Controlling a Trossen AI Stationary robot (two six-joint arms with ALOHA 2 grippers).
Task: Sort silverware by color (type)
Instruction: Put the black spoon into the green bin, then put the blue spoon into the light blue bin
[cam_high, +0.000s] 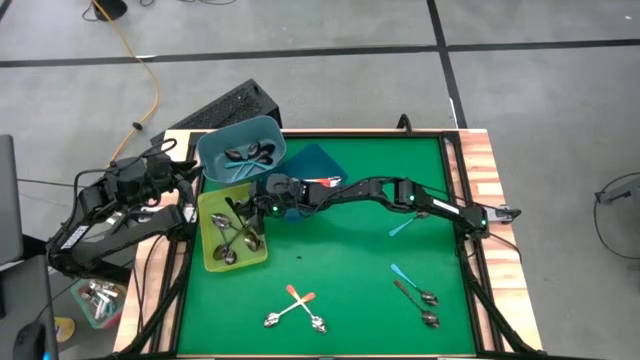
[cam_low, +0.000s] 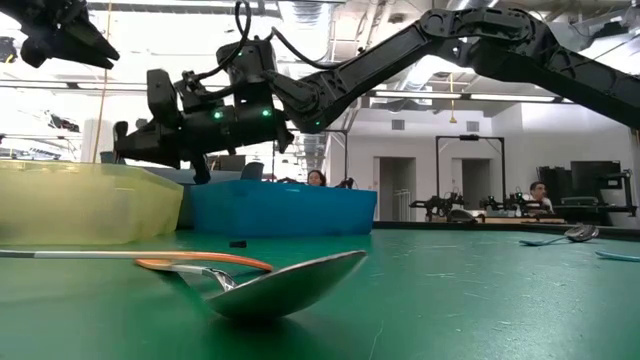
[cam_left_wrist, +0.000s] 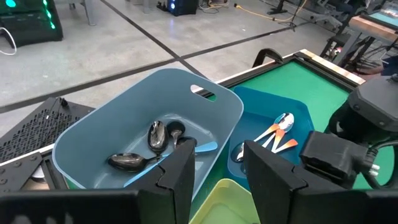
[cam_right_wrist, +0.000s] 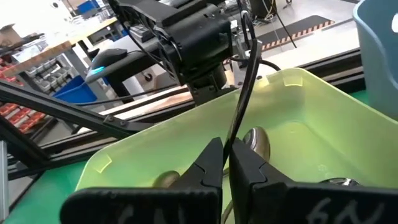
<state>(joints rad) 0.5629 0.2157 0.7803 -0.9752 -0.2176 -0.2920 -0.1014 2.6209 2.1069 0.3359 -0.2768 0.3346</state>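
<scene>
Right wrist view has the right gripper over the yellow-green bin, fingers nearly together around a thin dark stem, probably a metal spoon's handle, though I cannot be sure it is gripped. Loose spoons wait on the green table, others in the light-blue bin. They look light, stiff and slippery; mid-handle seems best. Beside the bins, the left gripper hangs parted, empty.

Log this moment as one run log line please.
right gripper: over yellow-green bin, fingers nearly closed | left gripper: open, waiting by blue bin | spoons left on mat
</scene>
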